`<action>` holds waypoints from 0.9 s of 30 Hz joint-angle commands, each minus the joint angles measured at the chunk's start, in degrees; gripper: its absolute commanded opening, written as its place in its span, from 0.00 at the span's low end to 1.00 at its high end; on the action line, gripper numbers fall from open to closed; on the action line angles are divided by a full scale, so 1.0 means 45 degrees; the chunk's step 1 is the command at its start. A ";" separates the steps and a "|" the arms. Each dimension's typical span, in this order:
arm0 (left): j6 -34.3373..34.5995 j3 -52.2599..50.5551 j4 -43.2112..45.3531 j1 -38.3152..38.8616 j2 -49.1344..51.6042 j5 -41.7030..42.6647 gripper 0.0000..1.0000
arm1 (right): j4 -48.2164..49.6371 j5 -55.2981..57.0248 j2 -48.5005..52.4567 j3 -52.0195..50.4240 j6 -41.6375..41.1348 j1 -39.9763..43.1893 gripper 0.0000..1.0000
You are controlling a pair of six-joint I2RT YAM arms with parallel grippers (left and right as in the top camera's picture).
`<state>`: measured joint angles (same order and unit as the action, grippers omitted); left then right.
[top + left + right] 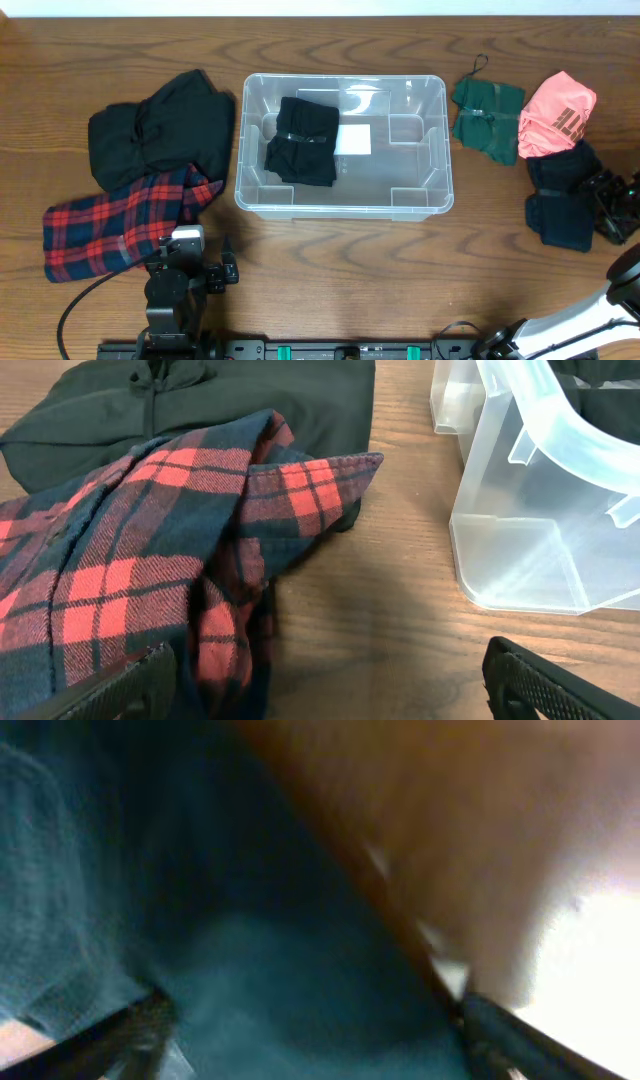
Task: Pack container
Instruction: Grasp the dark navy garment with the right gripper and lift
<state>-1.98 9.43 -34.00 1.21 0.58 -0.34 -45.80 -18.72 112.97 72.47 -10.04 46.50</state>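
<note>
The clear container [344, 206] stands at the table's middle with a folded black garment [303, 142] inside at its left and a white label [352, 139] on its base. Its corner also shows in the left wrist view [520, 550]. My left gripper [190, 250] is open and empty, low over the table by the red plaid shirt [115, 222], with bare wood between its fingers [330, 675]. My right gripper [612, 207] is at the far right, open, pressed close on the dark navy garment [562, 195]. The navy cloth [250, 950] fills the blurred right wrist view between the fingers [310, 1020].
A black garment [160, 128] lies left of the container, above the plaid shirt [130, 560]. A green garment [487, 118] and a pink garment [557, 112] lie right of the container. The table's right edge is close to my right gripper.
</note>
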 commanded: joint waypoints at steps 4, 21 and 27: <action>-0.0175 -0.0155 0.0058 -0.0063 -0.0087 -0.0019 0.98 | 0.0005 -0.2244 0.0831 -0.0126 0.1098 -0.0024 0.34; -0.0175 -0.0155 0.0058 -0.0063 -0.0087 -0.0019 0.98 | -0.1282 -0.6951 -0.7946 -0.0121 -0.0670 -0.3774 0.01; -0.0175 -0.0155 0.0058 -0.0063 -0.0087 -0.0015 0.98 | 0.0277 -0.4775 -0.9661 -0.0126 -0.4362 -0.8539 0.01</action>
<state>-1.98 9.43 -34.00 1.21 0.58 -0.36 -45.67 -44.77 69.87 71.64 -18.70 15.64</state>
